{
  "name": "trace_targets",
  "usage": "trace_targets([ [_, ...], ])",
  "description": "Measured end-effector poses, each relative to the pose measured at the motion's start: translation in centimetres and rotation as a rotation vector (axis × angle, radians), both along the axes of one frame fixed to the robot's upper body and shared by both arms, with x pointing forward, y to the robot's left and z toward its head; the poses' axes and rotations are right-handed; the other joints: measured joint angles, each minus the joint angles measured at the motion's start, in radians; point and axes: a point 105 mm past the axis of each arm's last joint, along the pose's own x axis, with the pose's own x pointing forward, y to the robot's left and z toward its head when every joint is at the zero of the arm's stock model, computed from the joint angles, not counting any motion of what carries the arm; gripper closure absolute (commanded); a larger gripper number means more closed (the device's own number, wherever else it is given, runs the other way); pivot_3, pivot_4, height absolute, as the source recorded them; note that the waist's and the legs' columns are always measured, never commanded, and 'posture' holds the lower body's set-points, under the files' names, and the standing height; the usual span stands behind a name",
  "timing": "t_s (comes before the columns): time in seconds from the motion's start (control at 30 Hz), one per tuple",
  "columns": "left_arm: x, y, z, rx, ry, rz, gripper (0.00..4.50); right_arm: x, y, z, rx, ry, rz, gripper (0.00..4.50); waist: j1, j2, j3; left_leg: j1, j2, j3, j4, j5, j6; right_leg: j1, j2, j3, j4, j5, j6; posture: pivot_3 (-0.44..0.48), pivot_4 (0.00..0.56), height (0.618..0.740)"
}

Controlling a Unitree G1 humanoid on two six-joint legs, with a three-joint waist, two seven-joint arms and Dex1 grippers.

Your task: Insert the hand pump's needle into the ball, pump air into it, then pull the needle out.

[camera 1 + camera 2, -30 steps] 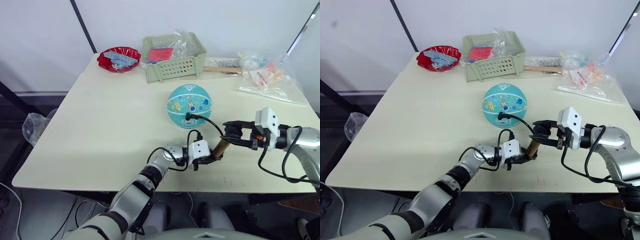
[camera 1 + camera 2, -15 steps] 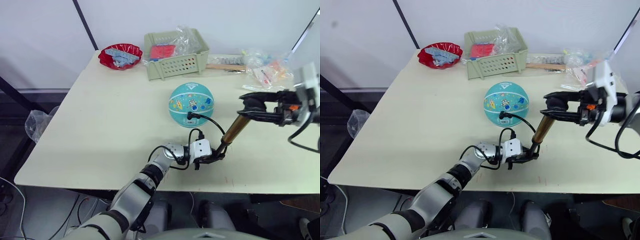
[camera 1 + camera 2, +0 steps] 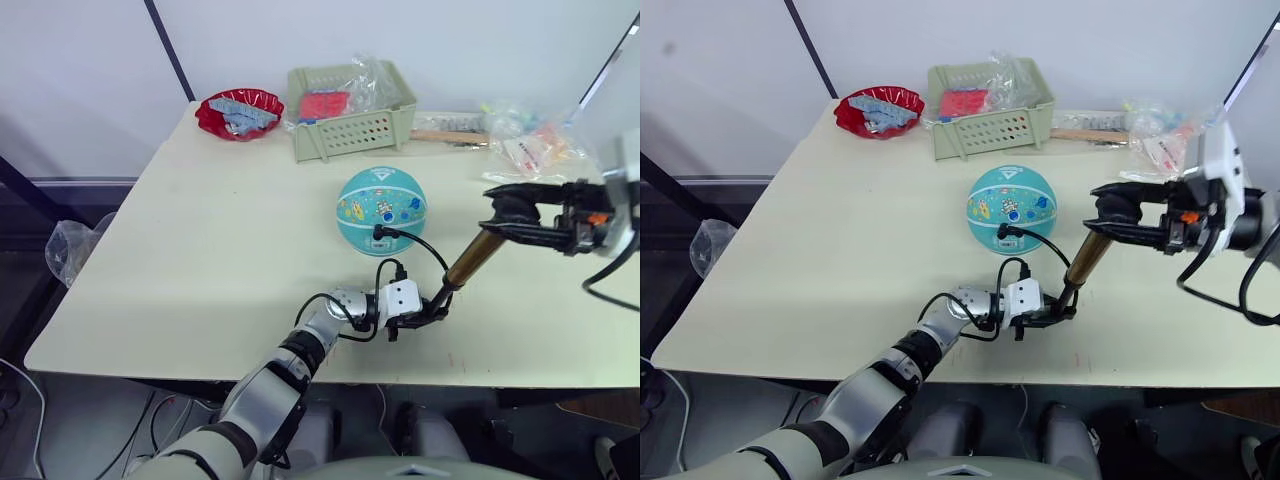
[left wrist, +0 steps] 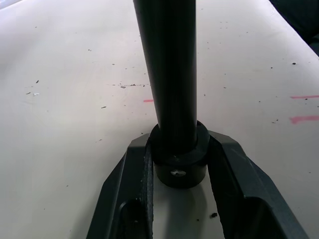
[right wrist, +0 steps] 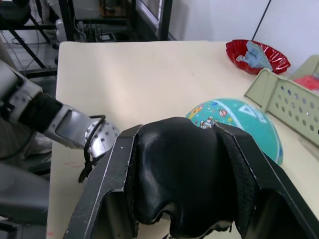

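Observation:
The teal ball (image 3: pixel 381 208) rests mid-table. The hand pump (image 3: pixel 472 260) leans up to the right, brass body showing. My left gripper (image 3: pixel 436 304) is shut on its black bottom end, which sits between the fingers (image 4: pixel 134 199) on the table. My right gripper (image 3: pixel 508 212) is shut on the black T-handle (image 5: pixel 184 174) at the pump's top. A thin black hose (image 3: pixel 425 250) loops from the pump's base to a small black fitting (image 3: pixel 378 236) pressed against the ball's near side. The needle's pin is hidden there.
At the table's far edge stand a red bowl (image 3: pixel 238 113) and a green basket (image 3: pixel 349 112). A wooden-handled tool (image 3: pixel 445 137) and clear plastic bags (image 3: pixel 540 150) lie at the back right. The table's front edge runs just on the near side of my left gripper.
Over the last second my right gripper rose up and to the right with the handle, and more of the pump's brass body shows. In the last half second little moved. The left gripper stayed put.

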Motion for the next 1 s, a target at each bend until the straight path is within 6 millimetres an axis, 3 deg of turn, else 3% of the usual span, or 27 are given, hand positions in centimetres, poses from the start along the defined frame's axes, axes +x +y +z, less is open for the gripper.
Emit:
trace_targets([
  [0.33,0.0,0.5,-0.4,0.011,0.007,0.015,3.43,0.9,1.1,-7.2,0.003,0.027,-0.022,2.87,-0.015,-0.005,-0.012,0.002,0.001,0.0,0.0,0.0,0.0,0.002,0.003,0.0,0.0,0.001,-0.003,0.0,0.15,0.74],
  [0.53,0.0,0.6,-0.4,0.011,0.006,0.016,3.43,1.2,1.7,-9.4,-0.022,0.048,-0.051,2.87,-0.015,-0.003,-0.013,0.003,0.001,-0.001,0.0,0.0,0.0,0.002,0.003,0.0,0.001,0.001,-0.003,0.0,0.15,0.74],
  [0.87,0.0,0.2,-0.1,0.003,0.001,0.007,3.43,1.3,1.4,-7.9,-0.033,0.068,-0.04,2.87,-0.015,0.003,-0.007,0.002,0.0,0.0,0.0,0.0,0.0,0.001,0.003,0.0,0.001,0.002,-0.003,0.0,0.15,0.74],
  [1.0,0.0,0.1,0.2,-0.005,-0.003,-0.005,3.43,1.2,1.0,-4.0,-0.006,0.074,-0.033,2.87,-0.013,0.009,-0.002,-0.002,-0.001,-0.001,0.0,0.0,0.0,-0.001,0.003,-0.001,0.0,0.002,-0.005,0.0,0.15,0.74],
])
